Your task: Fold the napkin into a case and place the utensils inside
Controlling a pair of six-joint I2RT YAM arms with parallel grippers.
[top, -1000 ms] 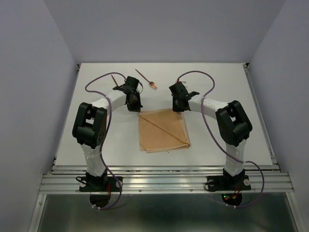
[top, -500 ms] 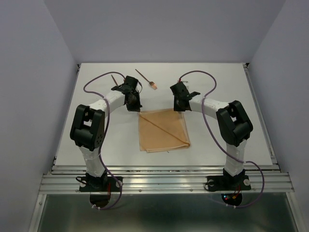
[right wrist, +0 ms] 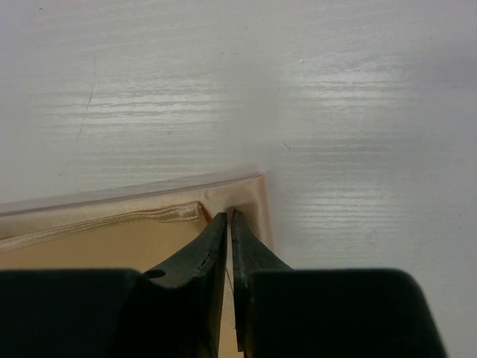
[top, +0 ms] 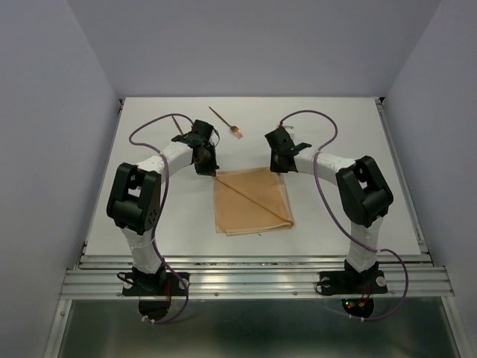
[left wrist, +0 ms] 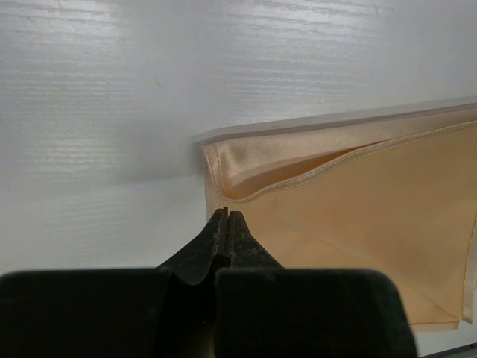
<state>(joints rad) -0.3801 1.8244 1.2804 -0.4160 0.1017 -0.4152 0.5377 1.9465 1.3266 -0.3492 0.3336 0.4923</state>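
Observation:
The tan napkin lies folded into a rough square in the middle of the table, with a diagonal crease across it. My left gripper is at its far left corner. In the left wrist view the jaws are pressed together on the napkin's edge. My right gripper is at the far right corner, its jaws only a hairline apart, over the cloth. One of the utensils, the fork, lies behind the napkin. The other stick shows beside my left arm.
White table with raised side rails and a metal frame along the near edge. Purple cables loop over both arms. Grey walls enclose the table at the back and on both sides.
The right gripper has shifted slightly right at the napkin's corner. The left arm's elbow has swung a little left. The napkin and utensils have not moved.

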